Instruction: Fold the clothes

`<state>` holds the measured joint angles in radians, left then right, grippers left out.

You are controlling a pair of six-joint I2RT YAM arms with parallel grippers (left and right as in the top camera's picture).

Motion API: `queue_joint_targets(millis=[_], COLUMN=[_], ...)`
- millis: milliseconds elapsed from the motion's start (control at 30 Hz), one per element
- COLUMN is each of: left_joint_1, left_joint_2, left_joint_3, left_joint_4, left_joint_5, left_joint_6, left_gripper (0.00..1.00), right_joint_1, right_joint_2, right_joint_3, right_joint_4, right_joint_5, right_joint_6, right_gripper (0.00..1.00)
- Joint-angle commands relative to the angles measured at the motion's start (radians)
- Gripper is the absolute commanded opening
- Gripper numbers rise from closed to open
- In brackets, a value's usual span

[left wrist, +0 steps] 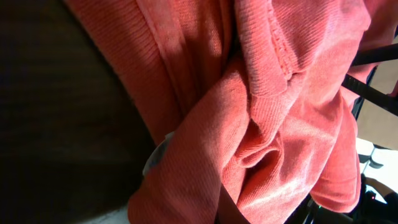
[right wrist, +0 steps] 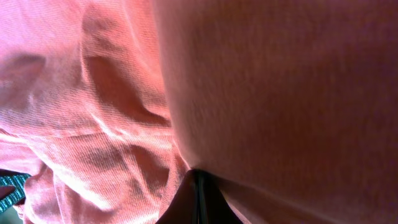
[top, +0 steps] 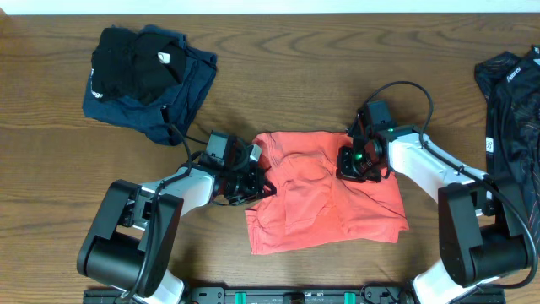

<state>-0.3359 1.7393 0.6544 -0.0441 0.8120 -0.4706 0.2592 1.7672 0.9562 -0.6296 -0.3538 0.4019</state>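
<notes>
The orange-red T-shirt (top: pixel 325 194) lies partly folded and rumpled in the middle of the table. My left gripper (top: pixel 253 184) is at its left edge, shut on a bunch of the fabric. In the left wrist view the shirt (left wrist: pixel 273 124) is gathered in thick folds that cover the fingers. My right gripper (top: pixel 359 165) sits on the shirt's upper right part, shut on the cloth. In the right wrist view the shirt (right wrist: pixel 280 81) drapes over the closed dark fingertips (right wrist: pixel 198 180).
A heap of navy and black garments (top: pixel 148 80) lies at the back left. Another black garment (top: pixel 510 110) hangs along the right edge. Bare wooden table (top: pixel 51 160) surrounds the shirt.
</notes>
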Motion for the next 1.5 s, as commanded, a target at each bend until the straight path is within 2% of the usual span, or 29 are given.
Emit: queue_joint_targets(millis=[0, 167, 300, 467, 567, 667, 767, 900, 1067, 1267, 1367, 1467], left_joint_1=[0.014, 0.125, 0.231, 0.302, 0.298, 0.279, 0.224, 0.103, -0.069, -0.237, -0.311, -0.337], left_joint_2=[0.007, -0.081, -0.198, -0.311, -0.330, -0.323, -0.321, -0.294, -0.165, 0.021, 0.074, 0.070], left_joint_3=[-0.019, 0.016, 0.087, 0.243, 0.389, 0.539, 0.614, 0.605, 0.604, 0.604, 0.605, 0.612], left_joint_4=[-0.041, -0.212, -0.419, -0.701, -0.898, -1.027, -1.043, -0.986, -0.932, -0.855, -0.828, -0.829], left_joint_5=[-0.007, -0.007, -0.020, -0.177, -0.325, -0.380, -0.380, -0.385, -0.428, -0.431, -0.432, -0.432], left_joint_6=[0.025, 0.082, 0.199, 0.313, 0.383, 0.408, 0.406, 0.356, 0.304, 0.151, 0.116, 0.117], left_gripper=[0.06, 0.06, 0.06, 0.06, 0.06, 0.06, 0.06, 0.06, 0.06, 0.06, 0.17, 0.40], right_joint_1=[-0.013, -0.046, -0.077, -0.102, -0.108, -0.113, -0.117, -0.117, -0.117, -0.117, -0.117, -0.117], right_joint_2=[-0.066, -0.231, -0.360, -0.452, -0.465, -0.465, -0.465, -0.465, -0.465, -0.465, -0.465, -0.465], right_joint_3=[0.011, 0.011, 0.011, 0.011, 0.011, 0.011, 0.011, 0.011, 0.011, 0.011, 0.011, 0.011], right_joint_4=[-0.021, -0.059, -0.067, -0.072, -0.071, -0.071, -0.070, -0.074, -0.089, -0.097, -0.097, -0.102], right_joint_5=[0.011, 0.022, 0.021, 0.021, 0.022, 0.022, 0.022, 0.021, 0.022, 0.022, 0.024, 0.029], right_joint_6=[-0.019, -0.043, -0.043, -0.043, -0.043, -0.043, -0.043, -0.043, -0.043, -0.043, -0.043, -0.043], right_gripper=[0.01, 0.01, 0.01, 0.01, 0.01, 0.01, 0.01, 0.01, 0.01, 0.01, 0.01, 0.01])
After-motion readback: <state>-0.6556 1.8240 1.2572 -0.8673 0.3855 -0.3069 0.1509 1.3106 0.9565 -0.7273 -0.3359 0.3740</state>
